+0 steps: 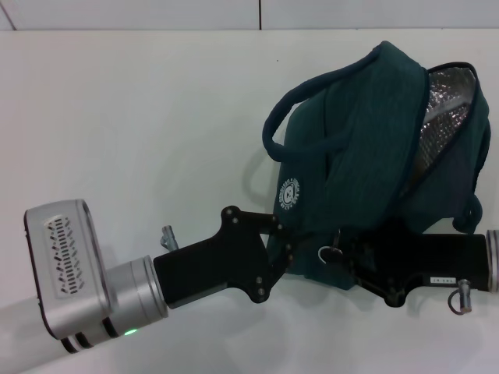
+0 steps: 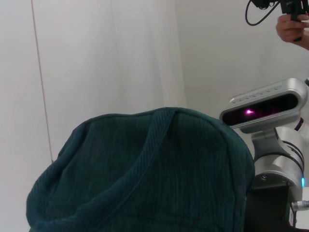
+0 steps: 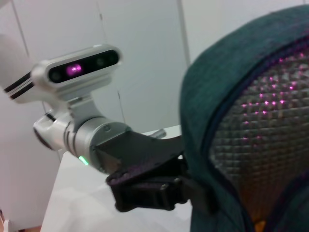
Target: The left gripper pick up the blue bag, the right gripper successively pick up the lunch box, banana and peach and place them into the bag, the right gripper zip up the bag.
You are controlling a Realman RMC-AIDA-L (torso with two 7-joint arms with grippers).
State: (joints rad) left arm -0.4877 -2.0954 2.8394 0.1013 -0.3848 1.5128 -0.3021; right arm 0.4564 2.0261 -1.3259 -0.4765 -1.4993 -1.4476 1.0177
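The blue bag [image 1: 366, 132] stands upright on the white table [image 1: 140, 117], its mouth partly open and showing silver foil lining [image 1: 446, 97]. My left gripper [image 1: 287, 243] is shut on the bag's near lower edge; the right wrist view shows it clamped on the fabric [image 3: 186, 186]. Coming in from the right, my right gripper [image 1: 341, 251] is closing at the bag's zipper, just beside the metal ring pull [image 1: 323, 254]. The bag's fabric [image 2: 145, 179] fills the left wrist view. The lunch box, banana and peach are hidden.
White table surface stretches left of and behind the bag, with a white wall beyond. A person's hand [image 2: 292, 26] holding a black device shows high up in the left wrist view. The right arm's wrist camera [image 2: 263, 106] sits to the right of the bag.
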